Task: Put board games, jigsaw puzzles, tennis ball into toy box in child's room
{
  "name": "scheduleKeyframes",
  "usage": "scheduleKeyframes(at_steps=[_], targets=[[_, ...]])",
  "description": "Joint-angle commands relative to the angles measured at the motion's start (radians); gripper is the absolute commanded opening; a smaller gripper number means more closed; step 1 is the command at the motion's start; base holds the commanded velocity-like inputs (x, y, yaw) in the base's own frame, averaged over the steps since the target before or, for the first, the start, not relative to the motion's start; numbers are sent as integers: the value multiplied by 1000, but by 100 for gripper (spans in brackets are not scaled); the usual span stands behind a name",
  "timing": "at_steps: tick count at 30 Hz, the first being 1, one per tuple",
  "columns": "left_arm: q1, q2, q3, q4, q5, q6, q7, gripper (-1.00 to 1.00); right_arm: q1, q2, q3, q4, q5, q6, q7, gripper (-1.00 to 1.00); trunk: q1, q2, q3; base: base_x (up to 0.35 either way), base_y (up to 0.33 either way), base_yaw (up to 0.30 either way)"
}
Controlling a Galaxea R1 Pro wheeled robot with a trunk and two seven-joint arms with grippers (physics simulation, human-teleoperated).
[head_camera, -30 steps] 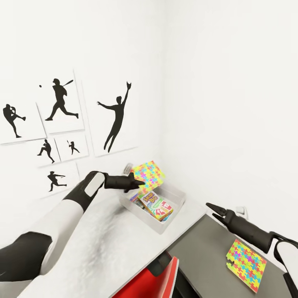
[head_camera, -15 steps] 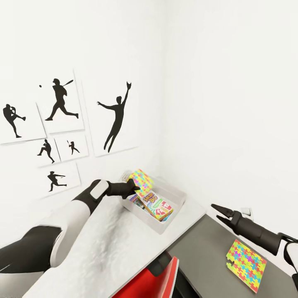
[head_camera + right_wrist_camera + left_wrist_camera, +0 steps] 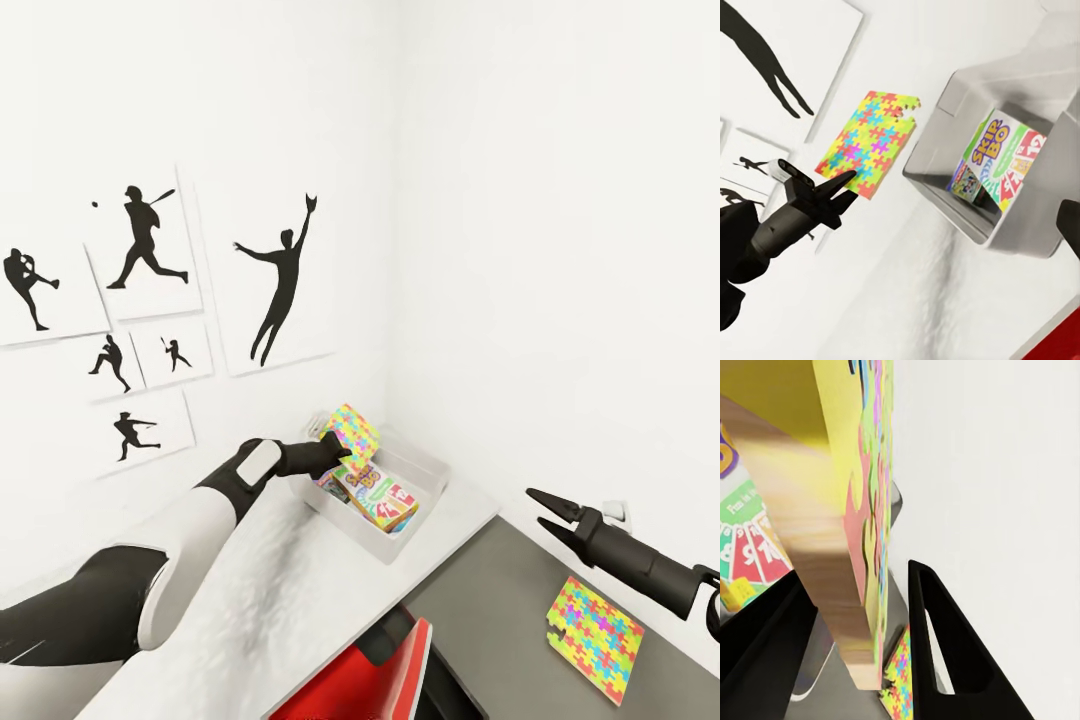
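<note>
Left end effector (image 3: 338, 447) is clamped on a puzzle (image 3: 352, 433) above the toy box (image 3: 432, 478), partly hiding its games (image 3: 380, 493); right end effector (image 3: 541, 507) is apart.

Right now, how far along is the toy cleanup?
Done: board games, Skip-Bo on top, already lie in the toy box. In hand: the left pincer holds one jigsaw puzzle at the box's far rim. Left: the second jigsaw puzzle lies on the dark table; the right pincer is open above it.
</note>
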Motion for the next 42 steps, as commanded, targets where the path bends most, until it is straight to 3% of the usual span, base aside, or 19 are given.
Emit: scheduleKeyframes(at_steps=[1, 5, 12, 19, 26, 32, 42], targets=[[0, 0, -8, 0, 4, -1, -2, -100, -1, 1, -1, 0, 9, 4, 10, 100, 0, -1, -2, 0, 0, 0], [0, -1, -7, -2, 5, 8, 17, -100, -1, 1, 0, 0, 9, 4, 10, 100, 0, -1, -8, 0, 0, 0], [-3, 31, -1, -55, 10, 169, 25, -100, -1, 6, 6, 0, 8, 4, 10, 100, 0, -1, -20, 0, 0, 0], [-3, 28, 3, -126, 12, 217, 30, -100, -1, -1, 6, 0, 5, 4, 12, 100, 0, -1, -31, 0, 0, 0], [-3, 12, 5, -132, 13, 200, 29, -100, -1, -4, 6, 0, 6, 4, 64, 100, 0, -1, -43, 0, 0, 0], [-3, -9, 2, -132, 15, 104, 29, -100, -1, -7, 0, 0, 7, 4, 78, 100, 0, -1, -53, 0, 0, 0], [-3, -25, -2, -117, 14, 33, 26, -100, -1, -8, -3, 0, 7, 4, 80, 100, 0, -1, -69, 0, 0, 0]])
